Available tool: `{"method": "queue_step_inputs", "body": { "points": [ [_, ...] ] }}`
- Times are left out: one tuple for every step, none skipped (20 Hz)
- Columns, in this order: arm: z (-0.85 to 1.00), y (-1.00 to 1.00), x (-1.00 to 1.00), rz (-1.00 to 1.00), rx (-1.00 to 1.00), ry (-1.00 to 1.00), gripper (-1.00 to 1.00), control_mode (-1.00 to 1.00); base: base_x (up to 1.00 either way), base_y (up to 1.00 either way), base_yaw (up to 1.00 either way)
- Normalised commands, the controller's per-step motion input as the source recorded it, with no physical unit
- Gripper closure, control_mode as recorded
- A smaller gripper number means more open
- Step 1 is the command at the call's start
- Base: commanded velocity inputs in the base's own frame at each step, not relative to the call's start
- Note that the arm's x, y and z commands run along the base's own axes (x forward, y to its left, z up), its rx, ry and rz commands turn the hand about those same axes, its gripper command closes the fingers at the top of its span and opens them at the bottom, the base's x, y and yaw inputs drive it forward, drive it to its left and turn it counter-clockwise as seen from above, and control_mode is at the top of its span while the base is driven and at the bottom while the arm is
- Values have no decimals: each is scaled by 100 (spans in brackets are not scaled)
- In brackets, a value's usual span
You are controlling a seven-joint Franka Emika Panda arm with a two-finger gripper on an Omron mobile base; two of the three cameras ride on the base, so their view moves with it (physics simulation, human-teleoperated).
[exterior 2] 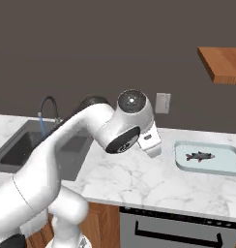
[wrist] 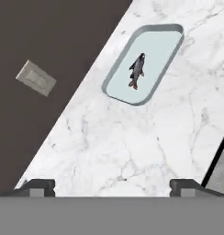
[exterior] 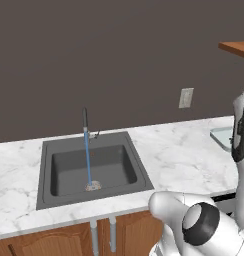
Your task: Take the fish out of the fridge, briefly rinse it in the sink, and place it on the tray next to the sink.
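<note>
The small dark grey fish (exterior 2: 200, 156) (wrist: 137, 70) lies flat in the middle of the pale blue-grey tray (exterior 2: 226, 164) (wrist: 164, 46), whose corner also shows at the right (exterior: 221, 136). The tray rests on the marble counter to the right of the dark sink (exterior: 44, 170) (exterior 2: 13, 150). A blue stream of water runs from the thin faucet (exterior: 85, 120) (exterior 2: 50, 104) down to the drain. My gripper (wrist: 112, 187) is open and empty, above the bare counter short of the tray and not touching the fish. The fridge is out of view.
A wall outlet (exterior: 186, 98) (exterior 2: 162, 102) (wrist: 36, 78) sits behind the counter (exterior: 179, 155). A wooden shelf (exterior 2: 221, 63) (exterior: 236, 47) hangs at the upper right. An oven front (exterior 2: 178, 227) lies under the counter's edge, and wooden cabinet doors stand below the sink.
</note>
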Motion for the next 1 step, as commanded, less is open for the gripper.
{"method": "queue_step_inputs", "body": {
  "points": [
    [32,100,-100,11,-6,-18,-100,-100,0,0,0]
  ]
}}
